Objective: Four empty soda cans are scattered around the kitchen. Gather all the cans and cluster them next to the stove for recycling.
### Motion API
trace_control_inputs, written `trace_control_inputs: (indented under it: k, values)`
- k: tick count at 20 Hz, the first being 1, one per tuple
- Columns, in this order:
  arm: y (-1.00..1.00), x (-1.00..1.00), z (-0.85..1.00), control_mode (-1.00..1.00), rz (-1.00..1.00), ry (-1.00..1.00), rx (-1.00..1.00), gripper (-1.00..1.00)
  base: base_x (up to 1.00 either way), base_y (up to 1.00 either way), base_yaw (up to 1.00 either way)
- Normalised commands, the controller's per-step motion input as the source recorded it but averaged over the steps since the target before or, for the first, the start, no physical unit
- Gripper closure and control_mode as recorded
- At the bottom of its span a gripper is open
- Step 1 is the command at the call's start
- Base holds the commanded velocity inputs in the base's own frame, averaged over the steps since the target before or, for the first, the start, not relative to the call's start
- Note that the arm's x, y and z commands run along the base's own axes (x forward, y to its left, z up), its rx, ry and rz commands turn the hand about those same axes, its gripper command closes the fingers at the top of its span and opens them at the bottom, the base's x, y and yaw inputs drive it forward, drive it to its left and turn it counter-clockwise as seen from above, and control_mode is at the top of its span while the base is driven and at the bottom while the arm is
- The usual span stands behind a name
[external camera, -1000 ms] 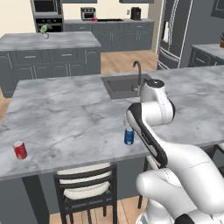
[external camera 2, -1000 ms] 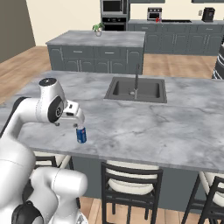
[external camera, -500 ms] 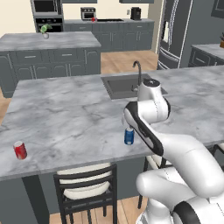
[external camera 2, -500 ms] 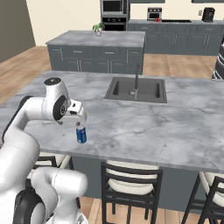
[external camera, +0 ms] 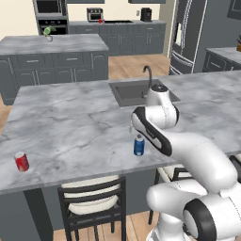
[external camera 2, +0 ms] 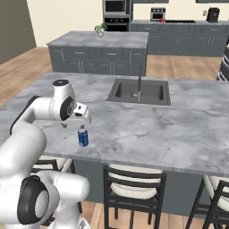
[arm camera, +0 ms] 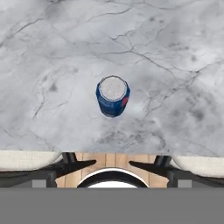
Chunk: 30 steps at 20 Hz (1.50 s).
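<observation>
Evidently the work stood at its opening step: the approach to the first can. The blue can [external camera: 139,145] stood upright on the marble desk [external camera: 70,127], near the front edge above the stools, with the arm's hand poised over it. In the hand view the blue can [arm camera: 113,96] sat almost centred, seen from above, with its silver top facing the camera.

The gripper [external camera 2: 83,125] hung above the can, apart from it, its jaws spread to their widest and holding nothing. No contact was visible.

A red can [external camera: 21,161] stood well apart, at the left end of the same desk, untouched. The stove [external camera: 115,21] lay on the far back counter, beyond the second island, and another red can was already beside it.

Judgement: the next move called for a straight descent, keeping the can centred between the jaws, then a closing on its body below the rim. A skewed descent could tip the light, empty can. Carrying it to the stove would require the base to drive.
</observation>
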Motion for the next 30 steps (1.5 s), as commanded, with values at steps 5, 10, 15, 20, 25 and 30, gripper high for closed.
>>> trace_control_inputs:
  k: [5, 10, 15, 20, 25, 30]
  values:
    - [0.0, 0.2, -0.15, -1.0, 0.0, 0.04, 0.0, -1.0, 0.0, 0.0, 0.0]
    - [0.0, 0.17, -0.12, -1.0, 0.0, 0.02, 0.0, -1.0, 0.0, 0.0, 0.0]
    - [0.0, 0.18, -0.16, -1.0, 0.0, 0.06, 0.0, -1.0, 0.0, 0.0, 0.0]
    - [0.0, 0.15, -0.13, -1.0, 0.0, 0.04, 0.0, -1.0, 0.0, 0.0, 0.0]
    - [0.0, 0.14, -0.13, -1.0, 0.0, 0.04, 0.0, -1.0, 0.0, 0.0, 0.0]
    - [0.0, 0.13, -0.14, -1.0, 0.0, 0.05, 0.0, -1.0, 0.0, 0.0, 0.0]
